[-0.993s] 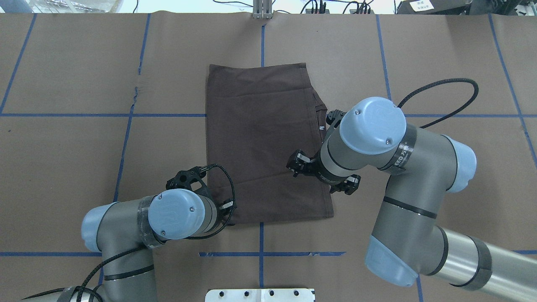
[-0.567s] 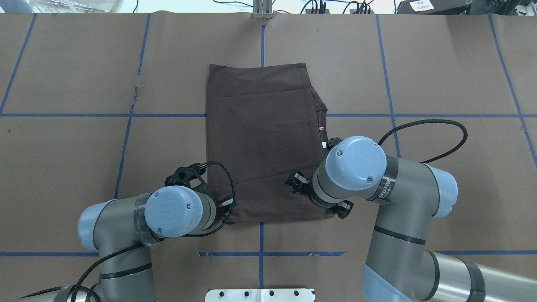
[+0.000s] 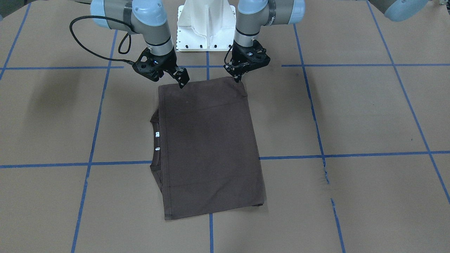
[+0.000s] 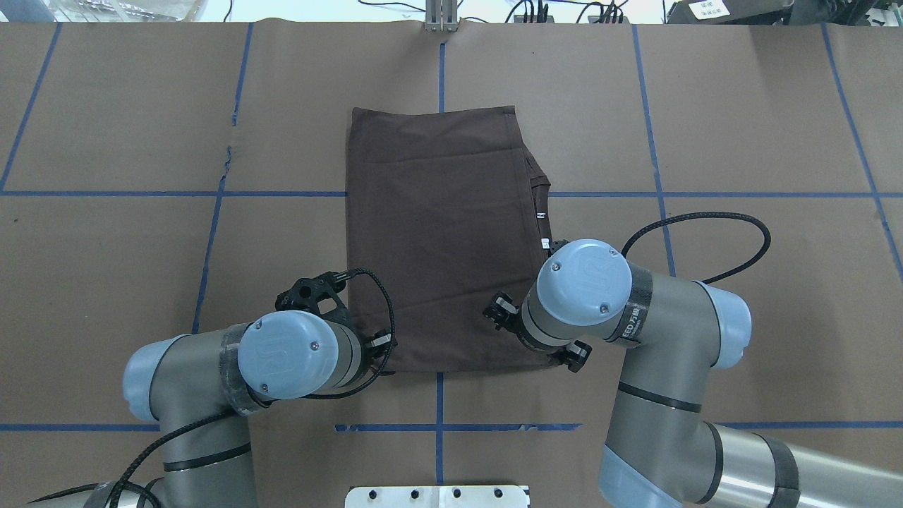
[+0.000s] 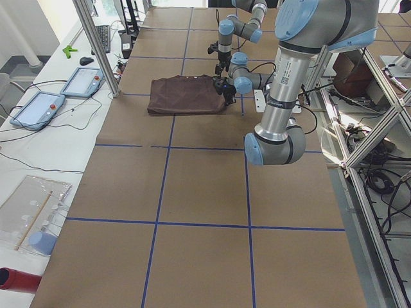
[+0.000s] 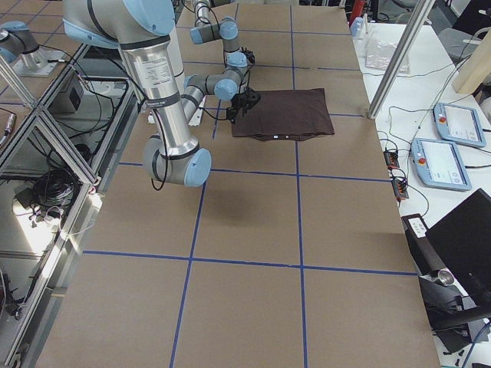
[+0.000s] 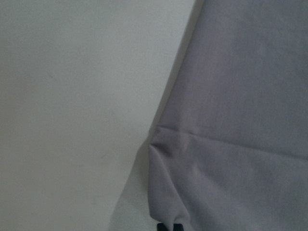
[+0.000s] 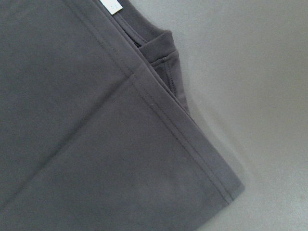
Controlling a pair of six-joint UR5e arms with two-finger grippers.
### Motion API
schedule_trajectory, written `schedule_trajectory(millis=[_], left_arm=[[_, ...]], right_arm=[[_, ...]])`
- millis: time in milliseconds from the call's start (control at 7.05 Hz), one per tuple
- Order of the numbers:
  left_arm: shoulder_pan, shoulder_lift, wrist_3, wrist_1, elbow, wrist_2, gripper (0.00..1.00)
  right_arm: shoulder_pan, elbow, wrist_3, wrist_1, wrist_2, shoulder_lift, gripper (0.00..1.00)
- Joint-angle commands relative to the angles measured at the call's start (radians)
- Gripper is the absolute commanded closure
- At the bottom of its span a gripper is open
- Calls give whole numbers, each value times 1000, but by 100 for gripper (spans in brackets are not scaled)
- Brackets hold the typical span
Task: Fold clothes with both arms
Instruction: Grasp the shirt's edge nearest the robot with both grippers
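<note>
The dark brown T-shirt (image 4: pixel 437 233) lies folded into a long rectangle on the brown table. Its collar and white tags (image 3: pixel 156 140) stick out on my right side. My left gripper (image 3: pixel 240 76) is at the shirt's near left corner and shut on it; the left wrist view shows the cloth (image 7: pixel 231 144) puckering toward the fingertips. My right gripper (image 3: pixel 181 80) hangs open just above the near right corner, which lies flat (image 8: pixel 226 187) with no finger on it. In the overhead view both grippers are partly hidden under the wrists.
The white pedestal base (image 3: pixel 206 28) stands just behind the grippers. A black cable (image 4: pixel 705 226) loops beside the right arm. Blue tape lines (image 4: pixel 106 192) cross the table, with gaps in places. Tablets (image 5: pixel 83 80) lie beyond the far edge.
The right arm has drawn back along the shirt's right edge, from beside the collar to the near right corner. The left arm has risen slightly.
</note>
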Motion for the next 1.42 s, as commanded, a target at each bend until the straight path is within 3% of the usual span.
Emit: schedule_trajectory(millis=[0, 567, 1277], left_arm=[[1, 0, 0, 0, 0, 0, 100], [1, 0, 0, 0, 0, -1, 100], [1, 0, 0, 0, 0, 0, 100]], right_arm=[[-10, -31, -3, 2, -6, -2, 0], [-55, -33, -6, 5, -58, -10, 0], [-63, -54, 0, 51, -63, -42, 0]])
